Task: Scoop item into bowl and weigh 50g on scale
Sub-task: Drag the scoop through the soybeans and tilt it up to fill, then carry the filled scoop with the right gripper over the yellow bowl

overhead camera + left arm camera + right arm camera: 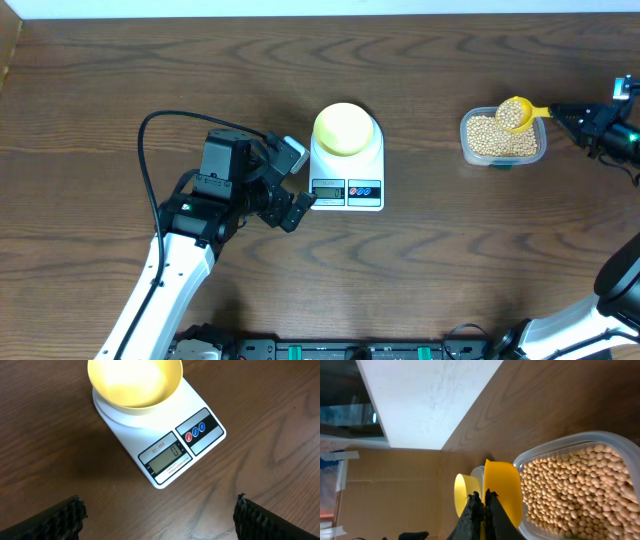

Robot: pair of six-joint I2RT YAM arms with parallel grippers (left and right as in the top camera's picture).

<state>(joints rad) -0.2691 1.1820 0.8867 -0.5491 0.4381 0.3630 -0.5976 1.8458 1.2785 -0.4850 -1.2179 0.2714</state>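
Right gripper (483,496) clamps the scoop (504,485), heaped with beans (514,114), over the tub (465,137).

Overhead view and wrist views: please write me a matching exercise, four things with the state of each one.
Things: 1 bowl; 2 scoop; 3 left hand; 4 scale
States: A shows zero; B open, holding nothing; C empty, on top of the scale; D over the tub, in the shut right hand
Pairs: 1-C; 2-D; 3-B; 4-A
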